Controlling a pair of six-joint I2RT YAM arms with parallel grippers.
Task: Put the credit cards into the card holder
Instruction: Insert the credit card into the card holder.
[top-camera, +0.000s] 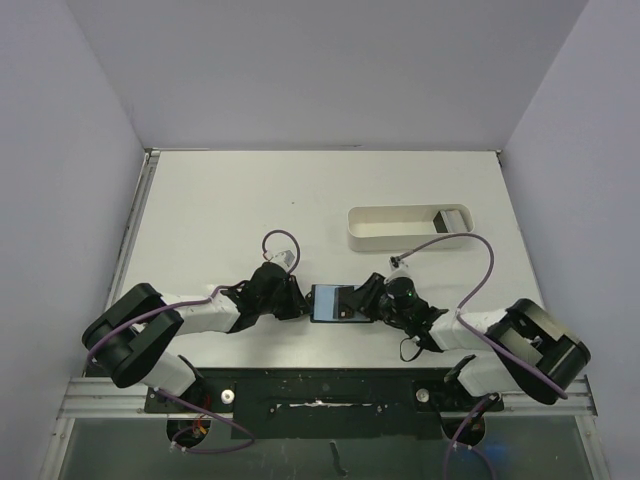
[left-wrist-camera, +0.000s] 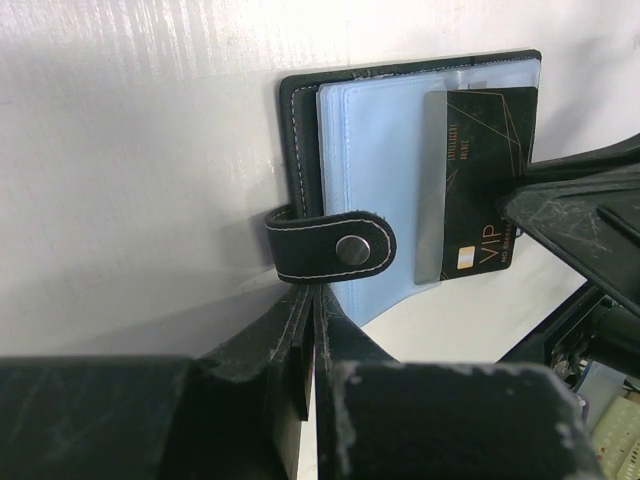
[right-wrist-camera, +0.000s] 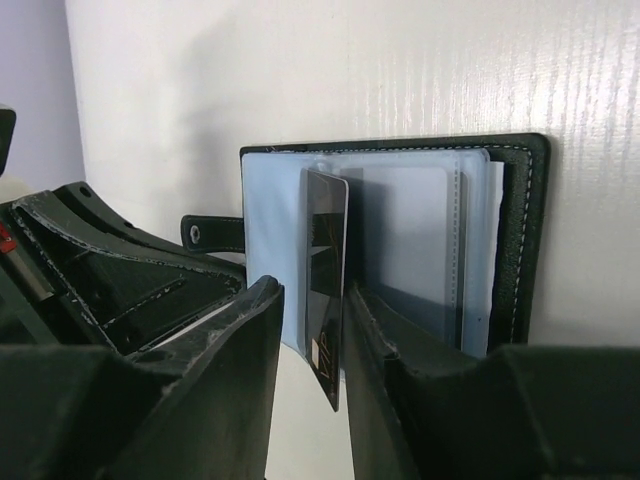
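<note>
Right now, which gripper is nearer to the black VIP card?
Right. The right gripper straddles the free end of the black VIP card, jaws slightly apart. The left gripper is shut on the opposite edge of the card holder, beside the snap tab.

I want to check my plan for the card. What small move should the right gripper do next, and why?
Probably slide the black card further into the clear pocket. Only its edge sits under the pocket; most sticks out. The right gripper stands slightly open around it, while the left gripper pinches the card holder steady.
</note>
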